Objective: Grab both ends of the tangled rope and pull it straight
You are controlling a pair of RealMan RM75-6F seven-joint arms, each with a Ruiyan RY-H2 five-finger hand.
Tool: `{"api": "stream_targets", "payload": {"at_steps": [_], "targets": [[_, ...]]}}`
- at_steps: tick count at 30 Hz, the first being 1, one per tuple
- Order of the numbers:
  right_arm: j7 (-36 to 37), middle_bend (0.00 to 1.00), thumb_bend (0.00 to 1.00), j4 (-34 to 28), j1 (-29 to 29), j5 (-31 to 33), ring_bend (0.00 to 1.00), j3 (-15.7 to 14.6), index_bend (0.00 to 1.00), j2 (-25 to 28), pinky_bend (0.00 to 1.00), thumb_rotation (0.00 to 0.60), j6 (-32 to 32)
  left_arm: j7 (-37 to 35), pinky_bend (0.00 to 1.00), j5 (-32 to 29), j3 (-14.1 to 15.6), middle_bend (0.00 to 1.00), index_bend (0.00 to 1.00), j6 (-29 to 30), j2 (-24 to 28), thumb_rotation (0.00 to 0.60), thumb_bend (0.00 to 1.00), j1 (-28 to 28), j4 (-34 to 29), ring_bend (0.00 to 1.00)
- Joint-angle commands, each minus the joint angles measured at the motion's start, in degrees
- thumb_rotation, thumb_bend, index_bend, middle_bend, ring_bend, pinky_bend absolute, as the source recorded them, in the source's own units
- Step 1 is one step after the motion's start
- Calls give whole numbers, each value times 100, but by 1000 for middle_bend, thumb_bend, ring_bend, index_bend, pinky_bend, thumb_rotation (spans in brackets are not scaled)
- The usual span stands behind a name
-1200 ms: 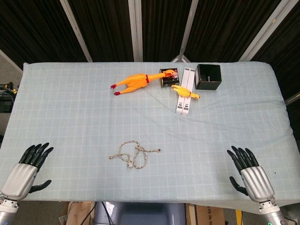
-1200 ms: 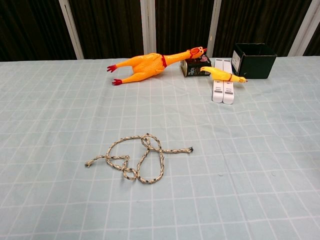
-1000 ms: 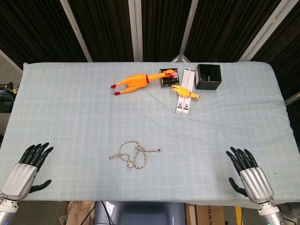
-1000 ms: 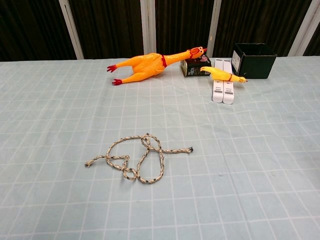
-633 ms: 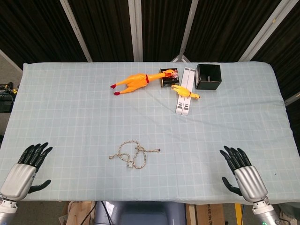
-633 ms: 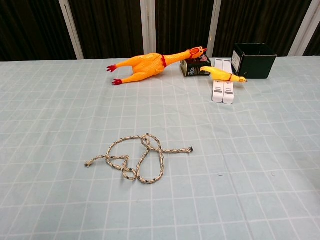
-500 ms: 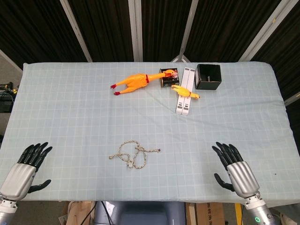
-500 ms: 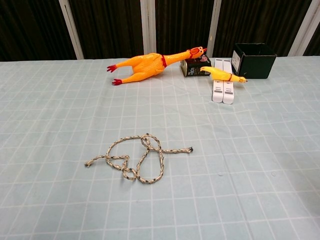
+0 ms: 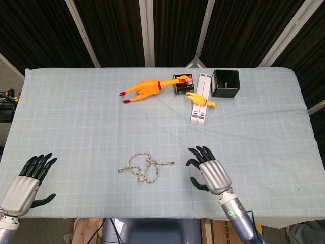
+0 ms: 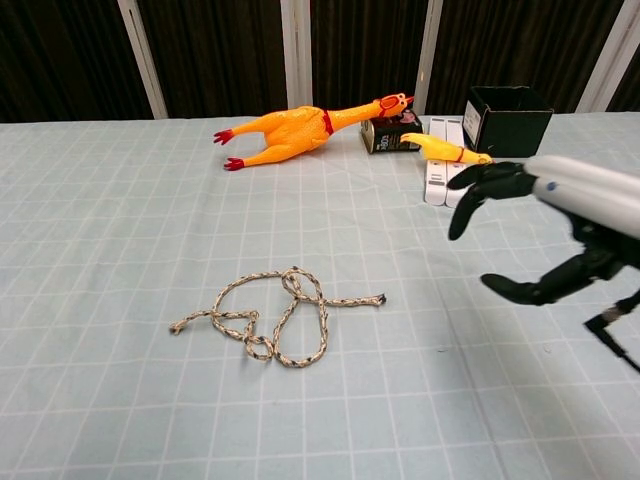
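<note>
The tangled rope point(image 9: 146, 168) point(image 10: 277, 315) lies in loops on the checked cloth near the table's front, one end at the left point(image 10: 175, 327) and one at the right point(image 10: 381, 297). My right hand point(image 9: 209, 171) point(image 10: 545, 225) hovers above the cloth just right of the rope's right end, fingers spread, holding nothing. My left hand point(image 9: 28, 183) rests at the front left corner, far from the rope, fingers apart and empty; it shows in the head view only.
At the back stand a large rubber chicken point(image 9: 143, 89), a small chicken point(image 9: 200, 99) on a white flat box point(image 9: 200, 96), a dark tin point(image 9: 183, 83) and a black open box point(image 9: 225, 83). The table's front edge point(image 9: 152, 217) runs just behind my hands.
My right hand has swept left from the front right corner to just right of the rope and now shows in the chest view. The left hand and rope have not moved.
</note>
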Motion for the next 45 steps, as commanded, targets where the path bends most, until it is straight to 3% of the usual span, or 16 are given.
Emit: {"api": "stream_targets", "payload": {"at_steps": [1,13,23,45], "targets": [[-741,146,385,603,451,664,0,235,410,-920,0,600,-176,-25,0,-16,-9,0,76,-17,5,600,112,-11,-7,0],[-1077,164,386,1708,924,1461,0,613,457,-2040,0,600,5,-182,0,102,-9,0,77,78,28,600,112,-19,26,0],[-1054,166,386,2180,1086,1779,0,670,474,-2404,0,600,107,-216,0,10,-38,0,79,-28,-3,600,112,-64,34,0],[-889,194,386,2877,1280,1823,0,615,523,-2977,0,600,211,-268,0,-61,-28,0,80,-203,-27,600,113,-148,29,0]]}}
